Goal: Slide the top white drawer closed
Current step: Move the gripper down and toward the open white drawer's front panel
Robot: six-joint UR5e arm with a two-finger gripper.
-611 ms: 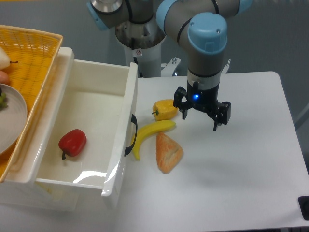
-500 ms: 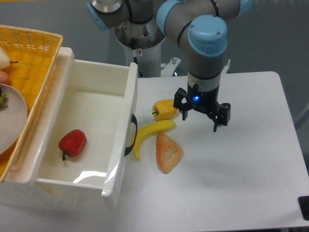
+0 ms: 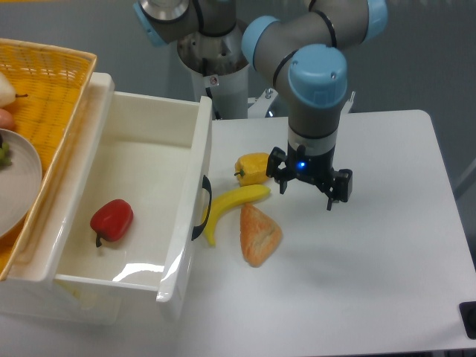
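The gripper (image 3: 306,189) hangs over the white table (image 3: 372,245) with its two dark fingers spread wide and nothing between them; it touches no object. A small blue light glows on its body, and the grey arm with pale blue caps rises behind it toward twelve o'clock.

At about nine o'clock from the gripper stands the top white drawer (image 3: 126,201) — pulled far out, glossy smooth plastic, deep and box-shaped, with a curved black handle (image 3: 202,208) on its front panel. Inside it lies a shiny red pepper (image 3: 111,219), near the bottom left of the drawer floor. Above the drawer, toward ten o'clock, sits a yellow woven basket (image 3: 56,82) with a pale round plate (image 3: 16,186) in it.

Between the drawer front and the gripper lie three things close together: a yellow pepper (image 3: 253,168) just beside the gripper's left finger, a curved banana (image 3: 227,208) whose lower end comes close to the handle, and a wedge-shaped orange-brown piece of bread (image 3: 259,234) next to the banana. From three to five o'clock of the gripper the tabletop is bare, out to its rounded right edge.
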